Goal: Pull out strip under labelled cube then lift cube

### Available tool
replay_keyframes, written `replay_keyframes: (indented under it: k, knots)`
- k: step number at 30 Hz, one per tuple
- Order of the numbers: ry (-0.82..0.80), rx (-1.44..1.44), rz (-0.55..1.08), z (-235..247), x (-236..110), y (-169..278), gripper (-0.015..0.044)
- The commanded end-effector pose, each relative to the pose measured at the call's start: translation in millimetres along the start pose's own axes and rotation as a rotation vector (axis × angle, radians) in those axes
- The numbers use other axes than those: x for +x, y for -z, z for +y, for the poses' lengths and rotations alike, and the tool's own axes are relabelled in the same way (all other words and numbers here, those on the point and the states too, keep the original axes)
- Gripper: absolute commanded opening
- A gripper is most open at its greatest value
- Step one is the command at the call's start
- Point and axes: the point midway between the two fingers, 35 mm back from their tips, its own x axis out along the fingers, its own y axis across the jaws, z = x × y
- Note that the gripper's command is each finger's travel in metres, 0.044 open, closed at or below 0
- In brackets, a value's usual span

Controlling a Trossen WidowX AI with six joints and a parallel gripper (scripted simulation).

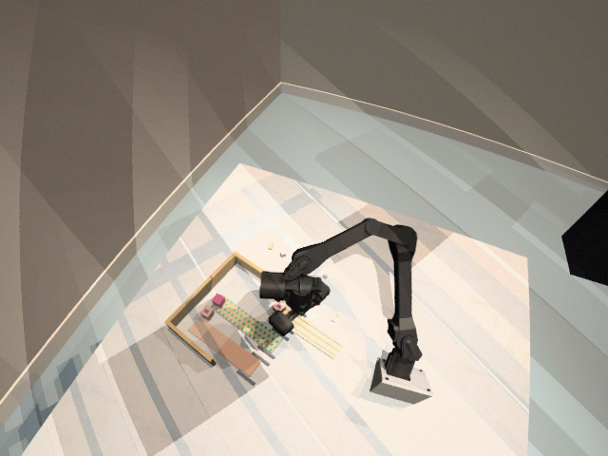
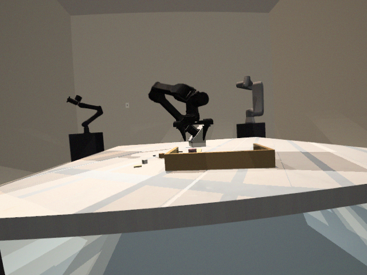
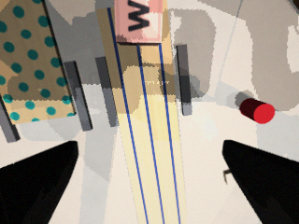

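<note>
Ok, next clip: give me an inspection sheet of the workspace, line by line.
Surface: pale patterned table.
Job's things: pink cube marked W rests on the blue-lined yellow strip; dotted strip and brown strip alongside.
Clutter: two more pink cubes, red cylinder, wooden frame, small bits.
Hand: hand open, empty, straddling the lined strip.
Cables: nothing seen.
Surroundings: two other arms on pedestals, bare walls.

pale table (image 1: pixel 471 313) carries a wooden frame (image 1: pixel 196 299), dotted strip (image 1: pixel 248 324), blue-lined strip (image 3: pixel 149 154), brown strip (image 1: pixel 225 346).
</note>
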Motion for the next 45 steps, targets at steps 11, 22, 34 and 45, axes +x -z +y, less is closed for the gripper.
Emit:
replay_keyframes:
  k: [11, 22, 34, 45]
  knots:
    - [0.008, -0.005, 0.002, 5.8, -3.6, -51.1, 0.0440]
    - [0.008, -0.004, 0.001, 7.8, -1.4, -78.2, 0.0387]
    - [0.007, -0.004, 0.001, 8.4, 17.6, -78.9, 0.0250]
    - [0.008, -0.004, 0.001, 8.2, 35.6, -78.6, 0.0250]
